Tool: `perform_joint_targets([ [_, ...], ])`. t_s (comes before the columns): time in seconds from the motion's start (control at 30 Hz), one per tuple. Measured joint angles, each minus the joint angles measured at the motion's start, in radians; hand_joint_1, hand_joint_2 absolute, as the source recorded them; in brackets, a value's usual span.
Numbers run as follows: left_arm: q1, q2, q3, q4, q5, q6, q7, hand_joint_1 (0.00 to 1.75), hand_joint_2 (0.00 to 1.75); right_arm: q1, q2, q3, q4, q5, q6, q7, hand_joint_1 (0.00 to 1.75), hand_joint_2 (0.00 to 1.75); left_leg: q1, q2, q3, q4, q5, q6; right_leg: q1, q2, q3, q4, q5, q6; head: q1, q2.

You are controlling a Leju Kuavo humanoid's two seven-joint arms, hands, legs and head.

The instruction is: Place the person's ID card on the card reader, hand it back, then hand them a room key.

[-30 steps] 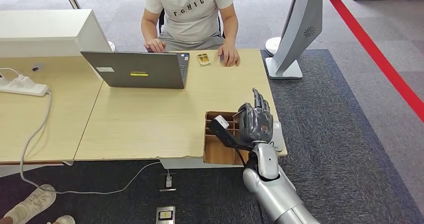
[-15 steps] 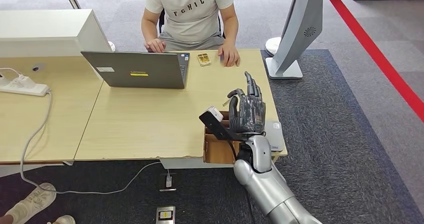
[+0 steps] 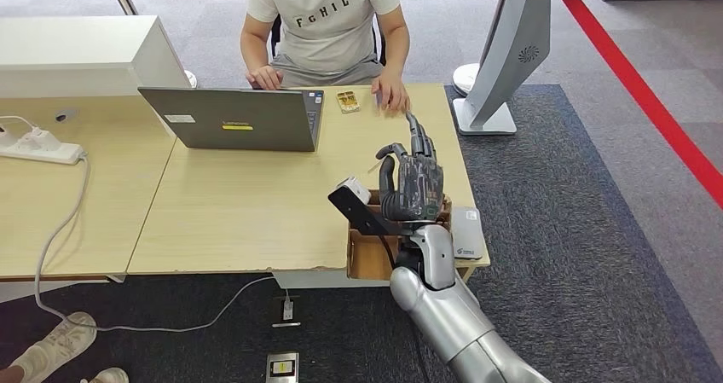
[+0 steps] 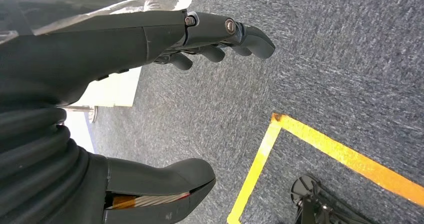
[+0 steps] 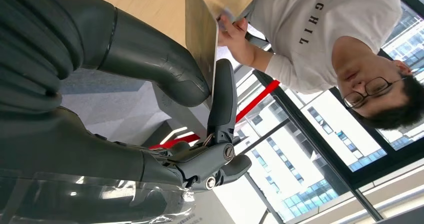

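Right hand (image 3: 413, 178) was up over the near right part of the table (image 3: 256, 204), above the cardboard box (image 3: 368, 259), palm turned away from me. It held a thin flat card between the thumb and the bent index finger, the other fingers straight. My left hand (image 4: 200, 39) hung at my side over the carpet, empty, fingers loose and apart.

The ID card (image 3: 347, 101) lay flat on the far edge of the table, in front of the person, between the corner of the laptop (image 3: 234, 120) and the person's hand (image 3: 390, 93), which rested just beside it. My hand was well short of it.

Several things could have gone wrong, as I judged it. A flat card on a smooth top gives the fingers no edge to get under, so it could slide off the far side when pressed. Coming in from the right could also bump the person's hand, and drifting left could knock the laptop lid.

The card's long axis seemed to run away from me toward the person, roughly in line with my reach. Its printing was too small to tell which end was up. The card reader (image 3: 466, 232) sat at the near right corner, beside the box.
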Motion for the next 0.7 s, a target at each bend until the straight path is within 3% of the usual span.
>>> perform_joint_targets([
  [0.2,0.0,-0.004,0.0,0.0,0.0,0.003,-0.001,0.0,1.75,-0.015,0.014,0.008,0.004,0.011,0.0,-0.006,1.75,1.75,0.0,0.0,0.0,0.0,0.0,0.0,0.0,0.0,0.0,0.0,0.0,0.0,0.0,0.0],
  [0.4,0.0,-0.013,0.0,-0.001,0.021,-0.008,-0.029,0.0,1.75,-0.09,0.102,0.019,0.069,0.178,0.0,0.012,1.75,1.75,0.0,0.0,0.0,0.0,0.0,0.0,0.0,0.0,0.0,0.0,0.0,0.0,0.0,0.0],
  [0.7,0.002,-0.012,0.0,-0.003,0.025,-0.03,-0.036,0.0,1.75,-0.096,0.099,0.02,0.093,0.198,-0.001,0.069,1.75,1.75,0.0,0.0,0.0,0.0,0.0,0.0,0.0,0.0,0.0,0.0,0.0,0.0,0.0,0.0],
])
